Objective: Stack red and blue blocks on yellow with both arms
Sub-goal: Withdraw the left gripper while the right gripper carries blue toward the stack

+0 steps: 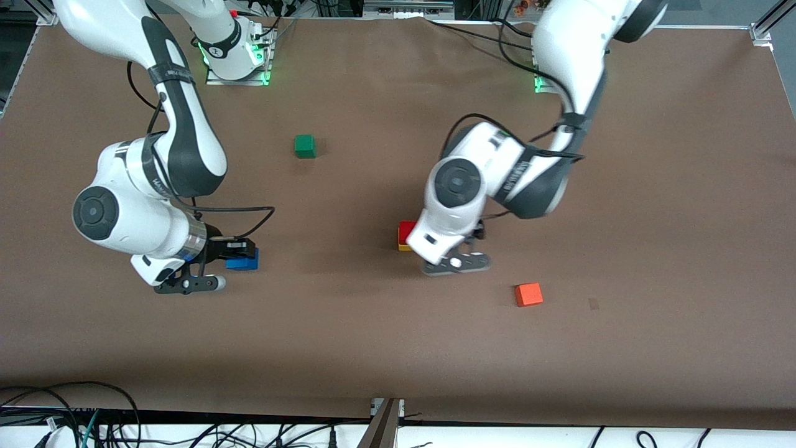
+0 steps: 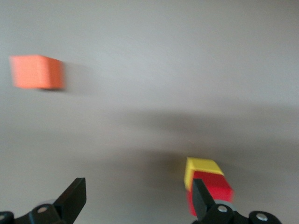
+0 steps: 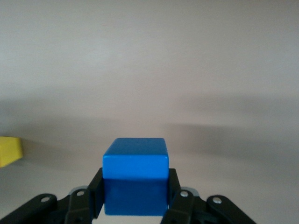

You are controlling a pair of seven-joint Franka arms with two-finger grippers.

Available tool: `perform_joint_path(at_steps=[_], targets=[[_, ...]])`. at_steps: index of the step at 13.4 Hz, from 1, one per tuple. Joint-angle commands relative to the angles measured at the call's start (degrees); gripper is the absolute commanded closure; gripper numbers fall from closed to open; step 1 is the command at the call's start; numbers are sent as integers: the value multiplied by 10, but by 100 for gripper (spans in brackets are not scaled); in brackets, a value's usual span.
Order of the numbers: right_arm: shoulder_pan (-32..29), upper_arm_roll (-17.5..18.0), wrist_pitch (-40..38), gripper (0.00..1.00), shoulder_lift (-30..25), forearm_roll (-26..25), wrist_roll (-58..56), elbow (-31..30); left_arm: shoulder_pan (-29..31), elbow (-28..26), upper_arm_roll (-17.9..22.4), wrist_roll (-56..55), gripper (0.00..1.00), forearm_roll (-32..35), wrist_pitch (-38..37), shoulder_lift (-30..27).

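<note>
Front view: the red block (image 1: 407,229) sits on the yellow block (image 1: 403,246) mid-bench, tucked right beside the left end effector (image 1: 457,261). The right end effector (image 1: 233,258) is over at its arm's end of the bench, clamped on the blue block (image 1: 244,261).

Left wrist view: fingers (image 2: 74,198) spread wide with nothing between them; the red-on-yellow stack (image 2: 208,182) is just beside one fingertip.

Right wrist view: the blue cube (image 3: 135,179) is pinched across two flat side faces, which looks like the right hold. These cubes look light, stiff and matte, so slipping seems unlikely; knocking the stack is my worry.
</note>
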Motion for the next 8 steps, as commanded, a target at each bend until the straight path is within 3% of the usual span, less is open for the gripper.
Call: perform_joint_path(at_steps=[1,5,8], targets=[[47,12,-32,70,12,-8,96,56,76,-7,-7,85,0,4,-64,-69],[135,11,-27,69,25,-28,196,94,187,-7,-12,235,0,3,-135,-134],[194,10,-23,69,89,-60,247,178,264,-36,-9,336,0,-27,-163,-192]])
